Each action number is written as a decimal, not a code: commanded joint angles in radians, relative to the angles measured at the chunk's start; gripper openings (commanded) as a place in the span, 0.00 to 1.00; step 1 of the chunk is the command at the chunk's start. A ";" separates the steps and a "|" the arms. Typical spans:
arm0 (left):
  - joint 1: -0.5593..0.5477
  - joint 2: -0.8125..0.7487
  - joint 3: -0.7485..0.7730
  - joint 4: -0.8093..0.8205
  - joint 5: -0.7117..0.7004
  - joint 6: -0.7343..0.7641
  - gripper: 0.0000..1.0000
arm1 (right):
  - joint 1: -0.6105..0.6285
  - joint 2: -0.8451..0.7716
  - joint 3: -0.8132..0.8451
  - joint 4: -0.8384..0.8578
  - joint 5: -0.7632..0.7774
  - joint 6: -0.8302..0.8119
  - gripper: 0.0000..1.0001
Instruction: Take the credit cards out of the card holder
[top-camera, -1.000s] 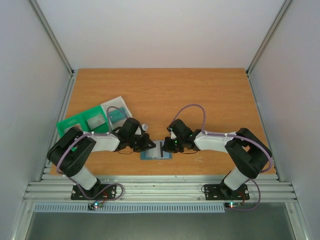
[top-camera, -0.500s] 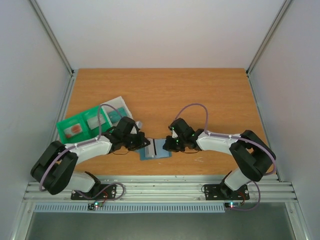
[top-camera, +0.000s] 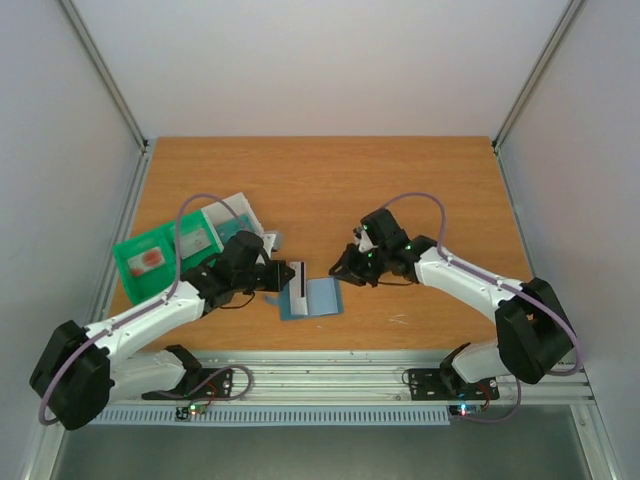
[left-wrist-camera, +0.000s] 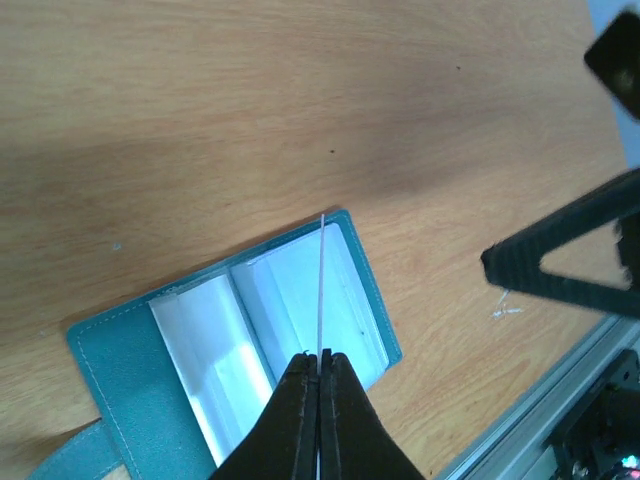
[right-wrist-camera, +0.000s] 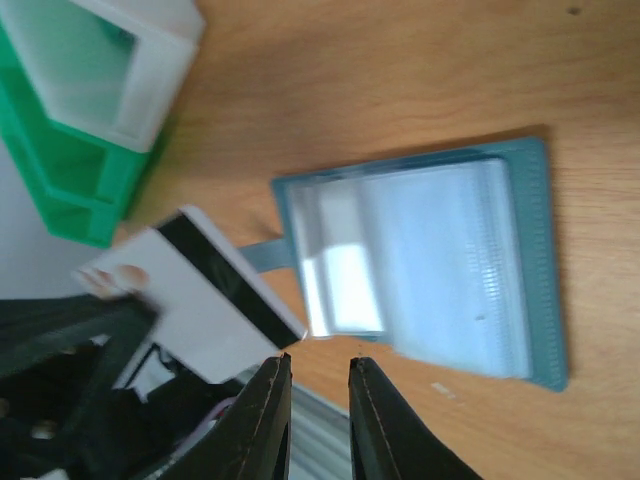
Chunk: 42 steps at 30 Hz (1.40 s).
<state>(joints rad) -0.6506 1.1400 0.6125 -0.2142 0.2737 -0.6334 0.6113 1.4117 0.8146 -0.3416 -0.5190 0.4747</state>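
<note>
The card holder (top-camera: 315, 299) lies open and flat near the table's front edge, its pale inner pockets (left-wrist-camera: 300, 290) facing up. My left gripper (top-camera: 283, 277) is shut on a white credit card (top-camera: 297, 277) with a black stripe (right-wrist-camera: 228, 278), held on edge just above the holder's left half. In the left wrist view that card (left-wrist-camera: 321, 280) is a thin white line running out from the gripper (left-wrist-camera: 319, 355). My right gripper (top-camera: 350, 270) hovers to the right of the holder, clear of it. Its jaws (right-wrist-camera: 318, 362) stand slightly open with nothing between them.
A green tray (top-camera: 135, 250) holding a reddish card (top-camera: 148, 259) sits at the left, with a clear whitish tray (top-camera: 238, 212) beside it, behind the left arm. The metal rail (top-camera: 320, 375) runs along the front edge, close to the holder.
The left gripper has drawn the white card up out of the holder and stood it on edge. The right gripper has left the holder, pulled back to the right and parted its jaws.
</note>
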 joint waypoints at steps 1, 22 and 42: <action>-0.058 -0.054 0.070 -0.057 -0.111 0.150 0.00 | -0.002 -0.018 0.162 -0.244 -0.016 0.061 0.17; -0.347 -0.083 0.141 -0.046 -0.386 0.467 0.00 | -0.002 -0.022 0.342 -0.360 -0.106 0.229 0.26; -0.359 -0.061 0.130 -0.001 -0.367 0.492 0.01 | -0.001 0.032 0.332 -0.342 -0.118 0.286 0.30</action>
<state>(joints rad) -1.0039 1.0706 0.7403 -0.2958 -0.0940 -0.1631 0.6113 1.4311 1.1374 -0.6888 -0.6300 0.7341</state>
